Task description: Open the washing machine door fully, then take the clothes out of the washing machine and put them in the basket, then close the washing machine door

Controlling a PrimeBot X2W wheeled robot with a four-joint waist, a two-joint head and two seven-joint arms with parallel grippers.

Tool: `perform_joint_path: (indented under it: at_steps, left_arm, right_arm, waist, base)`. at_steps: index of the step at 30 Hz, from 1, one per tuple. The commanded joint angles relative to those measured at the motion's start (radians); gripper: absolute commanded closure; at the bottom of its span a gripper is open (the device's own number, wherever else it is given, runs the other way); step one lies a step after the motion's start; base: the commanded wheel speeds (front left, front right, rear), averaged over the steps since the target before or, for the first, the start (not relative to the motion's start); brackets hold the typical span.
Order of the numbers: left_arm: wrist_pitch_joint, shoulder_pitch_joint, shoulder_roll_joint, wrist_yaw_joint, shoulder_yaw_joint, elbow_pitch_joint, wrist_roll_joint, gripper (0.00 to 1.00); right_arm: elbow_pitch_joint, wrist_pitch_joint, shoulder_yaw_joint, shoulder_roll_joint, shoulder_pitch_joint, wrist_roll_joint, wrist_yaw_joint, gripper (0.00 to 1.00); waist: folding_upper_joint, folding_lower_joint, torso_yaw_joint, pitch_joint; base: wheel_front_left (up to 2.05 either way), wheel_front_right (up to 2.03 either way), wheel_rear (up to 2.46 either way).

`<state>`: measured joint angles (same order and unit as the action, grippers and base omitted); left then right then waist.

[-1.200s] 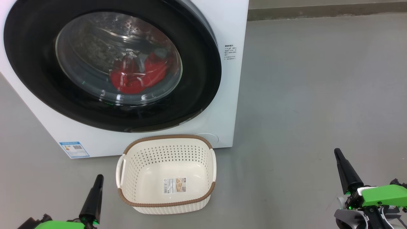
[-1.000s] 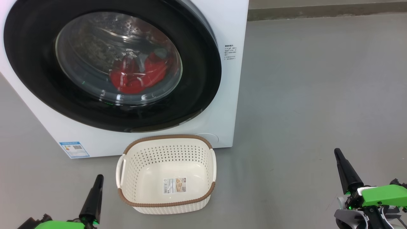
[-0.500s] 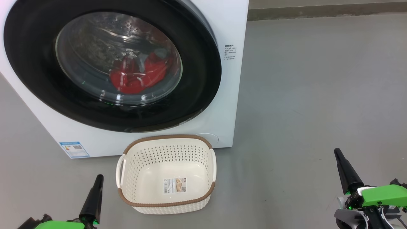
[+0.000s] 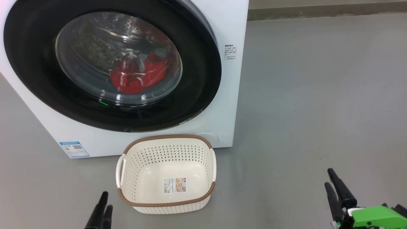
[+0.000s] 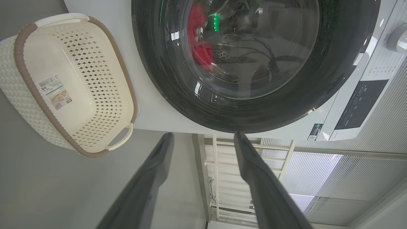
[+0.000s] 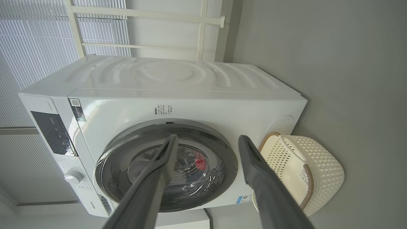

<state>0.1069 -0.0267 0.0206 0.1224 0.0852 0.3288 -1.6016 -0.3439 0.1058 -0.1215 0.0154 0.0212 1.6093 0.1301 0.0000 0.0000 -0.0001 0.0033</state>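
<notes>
Both your sets of jaws stand wide apart: the left gripper [image 5: 203, 134] and the right gripper [image 6: 206, 136] grip and touch nothing. The round, glossy black-rimmed washing machine door [image 4: 197, 79] sits shut on the big white boxy washing machine [image 4: 232, 28], with the soft bright red clothes [image 4: 140, 76] behind its glass. The cream-white perforated plastic basket [image 4: 168, 137] stands on the grey floor [image 4: 302, 95] just before the machine.

Plain grey floor [image 4: 318, 79], darker skirting strip [image 4: 318, 12], bright white window blinds [image 6: 35, 35], white frame [image 6: 201, 28]

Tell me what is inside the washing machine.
Through the shut washing machine door, red clothes lie low in the perforated drum. Its black rim and reflections hide whatever else is inside.
</notes>
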Motion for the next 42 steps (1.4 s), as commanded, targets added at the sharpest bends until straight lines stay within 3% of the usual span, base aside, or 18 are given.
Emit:
perform_joint_path:
  at_steps: [1,7,15,27,42]
  left_arm:
    - [-0.002,-0.003,0.0,0.0,-0.002,-0.002,0.001,0.0]
    - [-0.017,-0.013,0.004,0.0,-0.015,-0.006,0.009,0.0]
    - [-0.048,-0.028,0.016,0.001,-0.039,-0.012,0.058,0.0]
    - [-0.081,-0.044,0.012,0.002,-0.035,-0.032,0.21,0.0]
    - [-0.125,-0.067,0.01,-0.005,-0.047,-0.068,0.449,0.0]
  right_arm:
    - [0.002,-0.004,0.005,0.0,0.004,-0.001,0.0,0.0]
    - [0.004,-0.021,0.029,0.002,0.018,-0.004,0.0,0.0]
    - [0.009,-0.048,0.062,0.005,0.04,-0.044,0.0,0.0]
    - [0.015,-0.08,0.092,0.008,0.068,-0.154,0.0,0.0]
    - [0.026,-0.124,0.147,0.012,0.108,-0.386,0.0,0.0]
  waist:
    - [0.0,0.0,0.0,0.001]
    - [0.0,0.0023,-0.001,0.0]
    - [0.0,0.0,-0.002,0.004]
    - [0.0,0.0,-0.004,0.006]
    - [0.0,0.0,-0.005,0.011]
  base:
    - [0.0,0.0,0.0]
    - [0.0,0.0,0.0]
    - [0.0,0.0,0.0]
    - [0.0,0.0,0.0]
    - [0.0,0.0,0.0]
